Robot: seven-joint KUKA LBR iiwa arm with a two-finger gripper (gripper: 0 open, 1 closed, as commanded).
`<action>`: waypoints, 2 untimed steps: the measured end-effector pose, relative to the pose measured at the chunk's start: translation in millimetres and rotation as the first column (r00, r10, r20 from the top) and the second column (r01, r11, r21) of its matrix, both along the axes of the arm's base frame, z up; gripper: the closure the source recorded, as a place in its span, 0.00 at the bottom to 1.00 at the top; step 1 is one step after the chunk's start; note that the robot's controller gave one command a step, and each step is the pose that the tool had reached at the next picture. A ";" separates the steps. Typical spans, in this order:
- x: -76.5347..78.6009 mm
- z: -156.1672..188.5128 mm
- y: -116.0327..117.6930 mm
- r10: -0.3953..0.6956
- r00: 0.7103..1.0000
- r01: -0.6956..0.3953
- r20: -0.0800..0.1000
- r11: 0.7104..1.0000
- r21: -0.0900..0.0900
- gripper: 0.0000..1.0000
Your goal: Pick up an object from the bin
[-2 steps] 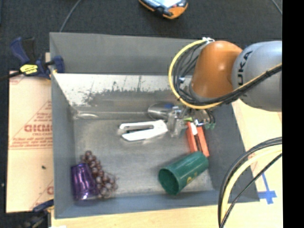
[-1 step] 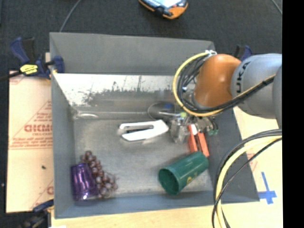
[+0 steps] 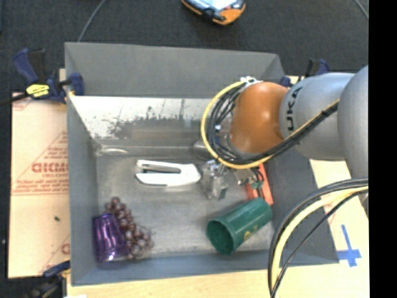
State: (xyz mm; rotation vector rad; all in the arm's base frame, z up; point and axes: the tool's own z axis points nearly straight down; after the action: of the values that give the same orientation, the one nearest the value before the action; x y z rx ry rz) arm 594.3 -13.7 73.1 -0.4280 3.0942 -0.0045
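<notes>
well, we see the hand (image 3: 216,184) low in the grey bin (image 3: 155,121), near the middle of the floor and a little to the right, hanging under the arm's orange wrist cover (image 3: 257,117) and its loops of black and yellow cable (image 3: 209,124). whether the hand is apart or together we cannot tell, since the metal parts blur into the grey floor. nothing shows clamped in it. nearest to it is a flat white clip-like piece (image 3: 164,173), lying lengthwise across the middle of the bin, its right end just beside the hand; whether they touch we cannot say. just below and to the right of the hand a green cup (image 3: 239,225) lies on its side, mouth turned toward the bin's near-left corner. a thin orange strip (image 3: 267,190) shows beside the cup's upper end, partly under the arm. well apart, in the near-left corner, a shiny purple cup (image 3: 105,238) lies against a bunch of dark grapes (image 3: 131,227).
</notes>
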 end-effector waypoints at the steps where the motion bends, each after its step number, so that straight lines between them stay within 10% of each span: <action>1: 26.8 -0.9 -33.9 -0.043 0.999 0.043 0.013 0.999 -0.005 1.00; 2: 8.7 46.7 -13.7 -0.013 1.000 0.013 0.012 1.000 0.000 1.00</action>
State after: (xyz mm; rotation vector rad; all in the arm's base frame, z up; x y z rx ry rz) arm 603.0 -27.4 119.8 -0.4056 3.0851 -0.0078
